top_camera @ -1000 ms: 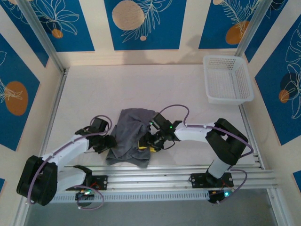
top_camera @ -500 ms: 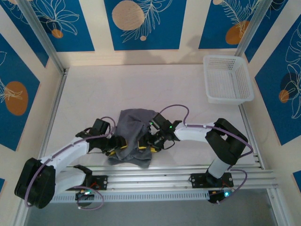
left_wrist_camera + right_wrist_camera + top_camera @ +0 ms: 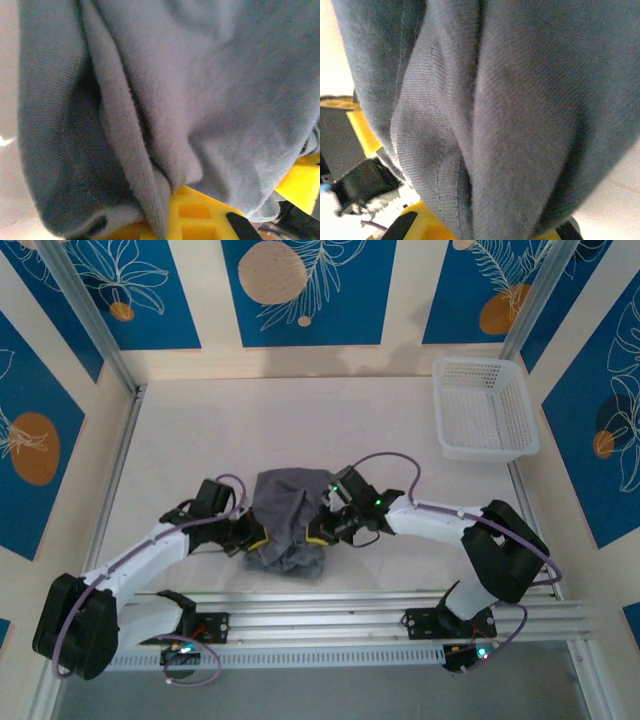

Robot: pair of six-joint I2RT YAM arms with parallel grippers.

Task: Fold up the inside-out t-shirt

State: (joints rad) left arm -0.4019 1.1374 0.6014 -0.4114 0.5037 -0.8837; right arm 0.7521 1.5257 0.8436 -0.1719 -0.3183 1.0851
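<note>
**Both jaws clamped on the bunched shirt**

Nearest me, my left jaws bite the 8 o'clock edge of the plain slate-grey cotton t-shirt (image 3: pixel 288 522). My right jaws pinch its 3 o'clock edge. Both are closed on cloth. The shirt sits crumpled between them on the pale table (image 3: pixel 200 430), toward 6 o'clock. Far off at 2 o'clock stands the white plastic mesh basket (image 3: pixel 485 420), well apart.

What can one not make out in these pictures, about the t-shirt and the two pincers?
Top view: the bunched t-shirt hides the tips of the left pincer and the right pincer.
Left wrist view: cloth drapes over the yellow fingers, hiding where they pinch.
Right wrist view: likewise; the lower edge cuts the fingers off.
All views: collar and sleeves are lost in the folds.
</note>
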